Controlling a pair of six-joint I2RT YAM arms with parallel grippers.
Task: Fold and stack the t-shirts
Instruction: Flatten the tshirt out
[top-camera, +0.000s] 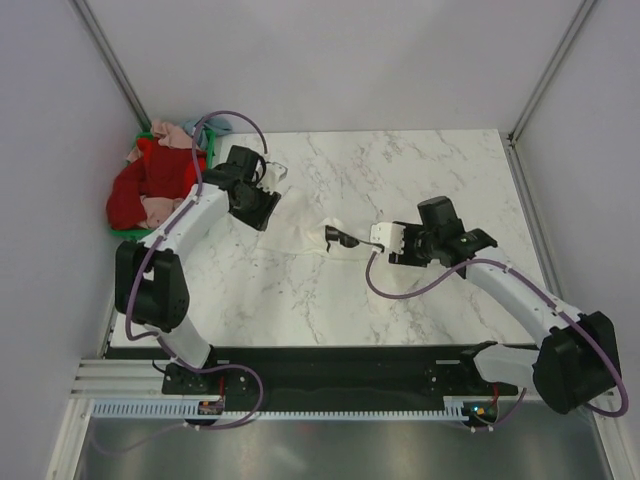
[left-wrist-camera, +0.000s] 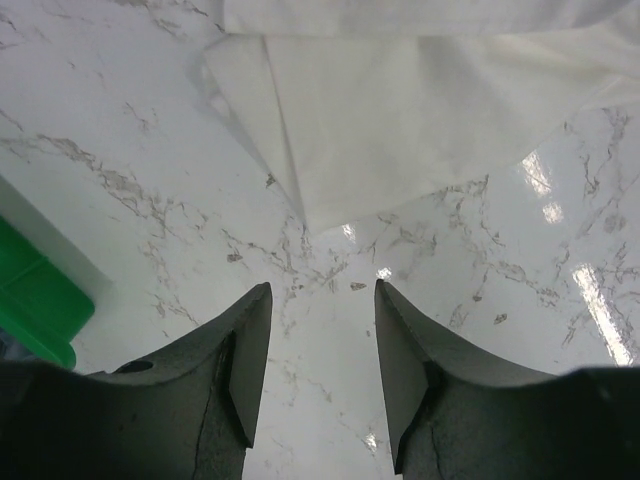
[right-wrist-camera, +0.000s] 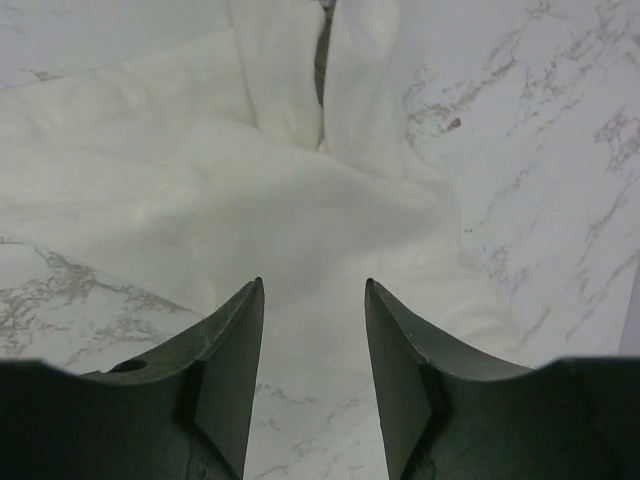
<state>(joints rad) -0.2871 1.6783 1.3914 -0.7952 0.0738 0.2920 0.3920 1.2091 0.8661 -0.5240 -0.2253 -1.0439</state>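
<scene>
On the marble table (top-camera: 430, 170), about the middle, that's the cream-white t-shirt (top-camera: 300, 222), right? (first guy)

Yep, lying rumpled between the two arms, with the small black print (top-camera: 340, 238) on the end nearer the right arm. It's partly folded over on itself, and one pointed corner sticks out toward the left arm. (second guy)

And the hands, got hold of anything? (first guy)

Nope, neither one. The left hand (left-wrist-camera: 320, 290) has its fingers a fair way apart with nothing between them, just bare marble underneath. The shirt's corner sits a bit ahead of the tips, not touching. The right hand (right-wrist-camera: 314, 285) is parted about the same and hangs over the shirt's other end. Cloth runs under the gap, but as far as I can see the fingers aren't pinching it. (second guy)

Where's the rest of the laundry? (first guy)

Far left corner, heaped in the green crate (left-wrist-camera: 35, 305). Mostly a red t-shirt (top-camera: 140, 190), with a pink one (top-camera: 170, 133) showing and a pale blue one (top-camera: 218, 125) at the back. The left arm is stretched out just beside that heap. (second guy)
</scene>
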